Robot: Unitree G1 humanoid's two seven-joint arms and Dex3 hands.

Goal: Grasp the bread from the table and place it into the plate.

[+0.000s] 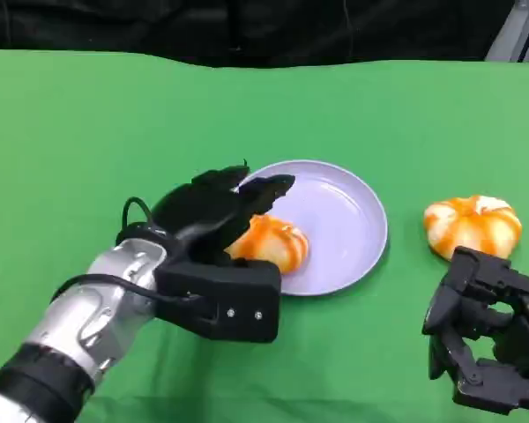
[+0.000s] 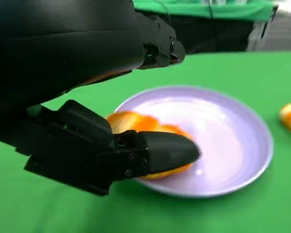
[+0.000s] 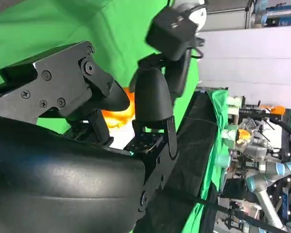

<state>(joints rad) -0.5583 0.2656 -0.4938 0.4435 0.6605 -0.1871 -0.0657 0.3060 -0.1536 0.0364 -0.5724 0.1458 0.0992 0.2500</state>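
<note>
Bread [image 1: 269, 242] sits at the near-left edge of the plate [image 1: 353, 211], left hand [image 1: 216, 216] open above it. We judge placing done; the bread is released. Second bun [image 1: 473, 225] lies on the desk [image 1: 70, 132] beyond the right hand [image 1: 485, 330], whose fingers are nearly closed, holding nothing.

Two bread rolls are on the green table [image 1: 70, 132], both orange and white. One roll [image 1: 273, 242] sits on the plate at its 8 o'clock edge; the second roll [image 1: 473, 224] lies on the cloth at 3 o'clock from the plate, apart from it. There is one plate [image 1: 344, 211], pale lilac and round. Two black hands are in view: the left hand [image 1: 213, 211] at the plate's 9 o'clock and the right hand [image 1: 489, 339] at its 4 o'clock.
</note>
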